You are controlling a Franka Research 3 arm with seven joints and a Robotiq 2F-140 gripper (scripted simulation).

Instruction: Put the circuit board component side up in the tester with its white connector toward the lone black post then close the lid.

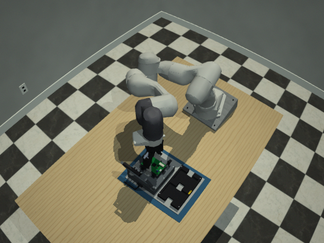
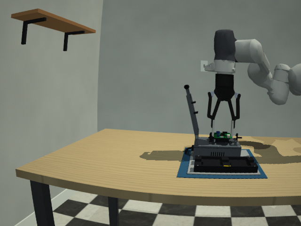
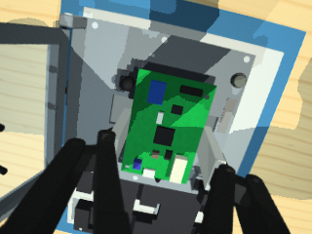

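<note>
The green circuit board [image 1: 154, 169] [image 2: 223, 136] [image 3: 171, 122] is between the pads of my gripper [image 2: 223, 135] [image 3: 165, 130], which is shut on its long edges. It is component side up and looks level, low over the bed of the grey tester [image 2: 201, 151] [image 3: 97, 58]. The white connector [image 1: 161, 164] [image 3: 178, 169] is at the board's tray-side end, away from the lid. The lid [image 1: 130, 168] [image 2: 192, 114] stands open. A round black post [image 3: 127, 83] is beside the board's far left corner. The pins and any gap under the board cannot be made out.
The black tray [image 1: 170, 193] [image 2: 206, 169] is in front of the tester and holds no board. Both are on a blue-edged mat [image 1: 179, 218] [image 2: 182, 173]. A grey round knob [image 3: 239, 80] is at the tester's far right. Dark parts flank the board closely.
</note>
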